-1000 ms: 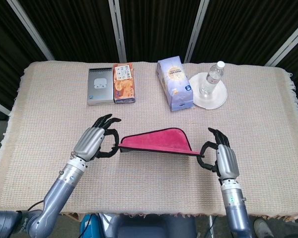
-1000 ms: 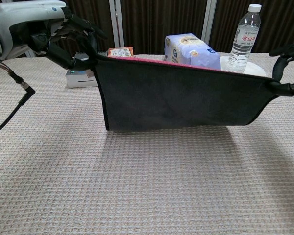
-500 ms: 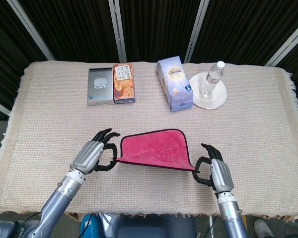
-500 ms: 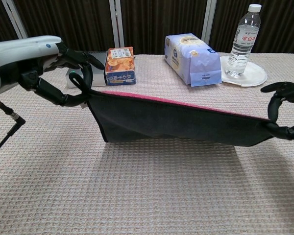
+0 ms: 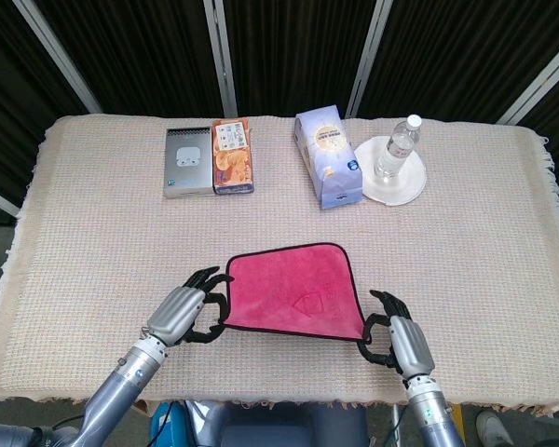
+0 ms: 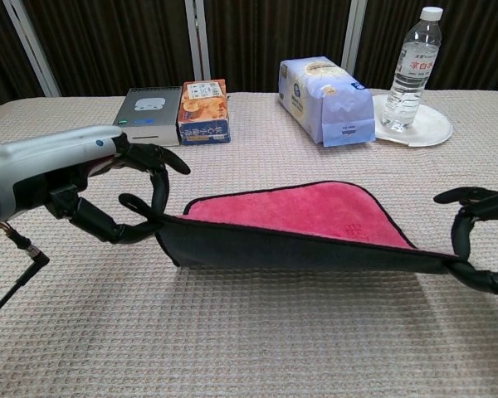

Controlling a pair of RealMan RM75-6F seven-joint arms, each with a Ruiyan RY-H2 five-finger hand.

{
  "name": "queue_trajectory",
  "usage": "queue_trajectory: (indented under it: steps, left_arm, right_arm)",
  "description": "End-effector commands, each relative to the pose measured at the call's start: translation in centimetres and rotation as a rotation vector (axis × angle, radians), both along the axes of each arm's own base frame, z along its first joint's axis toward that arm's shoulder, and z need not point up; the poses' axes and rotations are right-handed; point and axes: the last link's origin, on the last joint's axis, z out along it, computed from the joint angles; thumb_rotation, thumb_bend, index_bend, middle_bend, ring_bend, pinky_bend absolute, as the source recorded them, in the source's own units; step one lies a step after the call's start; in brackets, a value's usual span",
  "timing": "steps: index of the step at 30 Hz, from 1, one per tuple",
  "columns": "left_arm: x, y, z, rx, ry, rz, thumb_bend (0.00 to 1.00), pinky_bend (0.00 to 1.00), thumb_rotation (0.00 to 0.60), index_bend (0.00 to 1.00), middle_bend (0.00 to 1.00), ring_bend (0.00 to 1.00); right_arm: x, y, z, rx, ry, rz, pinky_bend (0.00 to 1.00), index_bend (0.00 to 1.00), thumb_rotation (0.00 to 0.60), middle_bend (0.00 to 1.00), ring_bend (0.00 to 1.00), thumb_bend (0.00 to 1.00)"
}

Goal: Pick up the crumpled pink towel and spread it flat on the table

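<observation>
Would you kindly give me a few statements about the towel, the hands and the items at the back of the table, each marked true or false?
1. Each hand pinches a near corner of the pink towel. True: the left hand and the right hand each pinch one.
2. The towel lies fully flat on the table. False: its near edge is lifted, and only the far part rests on the cloth.
3. The water bottle stands upright on a white plate. True.
4. The orange snack box sits on the plate. False: it lies beside the grey box.
5. The tissue pack touches the towel. False: bare tablecloth separates them.
</observation>
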Motion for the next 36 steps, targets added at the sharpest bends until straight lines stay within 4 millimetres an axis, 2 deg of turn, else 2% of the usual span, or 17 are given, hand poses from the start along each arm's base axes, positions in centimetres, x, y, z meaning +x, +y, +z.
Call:
queue_trajectory:
  steps: [1, 19, 26, 30, 36]
  left_arm:
    - [-0.3, -0.2, -0.3, -0.011, 0.009, 0.003, 0.50, 0.00, 0.600, 0.65, 0.15, 0.00]
    - [-1.5, -1.2, -2.4, -0.096, 0.013, 0.017, 0.50, 0.00, 0.600, 0.65, 0.15, 0.00]
    - [-2.0, -1.5, -3.2, -0.124, 0.022, 0.026, 0.48, 0.00, 0.600, 0.61, 0.13, 0.00]
    - [-2.4, -1.5, -3.7, -0.149, 0.042, 0.036, 0.43, 0.00, 0.600, 0.53, 0.10, 0.00]
    - [-2.8, -1.4, -4.1, -0.187, 0.075, 0.052, 0.36, 0.00, 0.600, 0.43, 0.07, 0.00]
  right_arm:
    - [-0.3, 0.3, -0.3, 0.015, 0.001, -0.002, 0.00, 0.72, 0.600, 0.14, 0.00, 0.58]
    - [-1.3, 1.8, -2.0, 0.105, 0.011, 0.004, 0.00, 0.72, 0.600, 0.14, 0.00, 0.58]
    - [-1.8, 2.1, -2.7, 0.139, 0.024, -0.007, 0.00, 0.72, 0.600, 0.14, 0.00, 0.58]
    - [-2.1, 2.3, -2.9, 0.158, 0.044, -0.002, 0.00, 0.60, 0.600, 0.12, 0.00, 0.58]
    - [-2.5, 2.4, -3.1, 0.205, 0.066, -0.003, 0.00, 0.34, 0.600, 0.01, 0.00, 0.58]
